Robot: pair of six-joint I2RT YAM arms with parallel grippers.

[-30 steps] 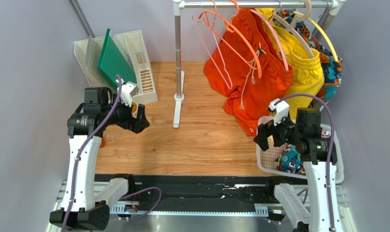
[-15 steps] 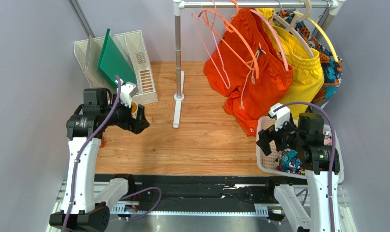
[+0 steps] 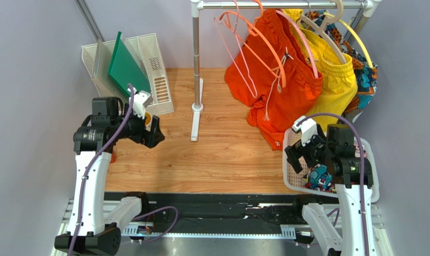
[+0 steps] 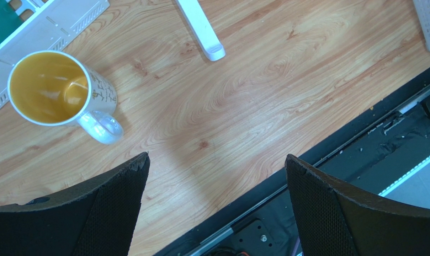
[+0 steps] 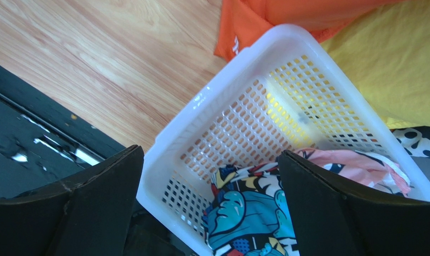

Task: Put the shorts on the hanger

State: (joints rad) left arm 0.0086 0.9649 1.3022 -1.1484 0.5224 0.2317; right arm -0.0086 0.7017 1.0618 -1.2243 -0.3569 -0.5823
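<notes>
Early going: the right tool (image 5: 210, 153), spread and empty, hovers above the basket (image 5: 238, 66), the shorts (image 5: 249, 213) bunched just beneath it. The hanger (image 3: 231, 53) hangs bare on the rail (image 3: 281, 4), far ahead. The left tool (image 4: 217, 158) is spread, idle.

Laboratory test cell: plain grey partitions (image 3: 30, 64) enclose a wood-grain surface (image 3: 227, 154); staged clothes rail (image 3: 214, 5) at upper right.

Shorts (image 5: 249, 213) lie in basket (image 5: 201, 101); hanger (image 3: 234, 58) hangs on rail (image 3: 276, 4).
</notes>
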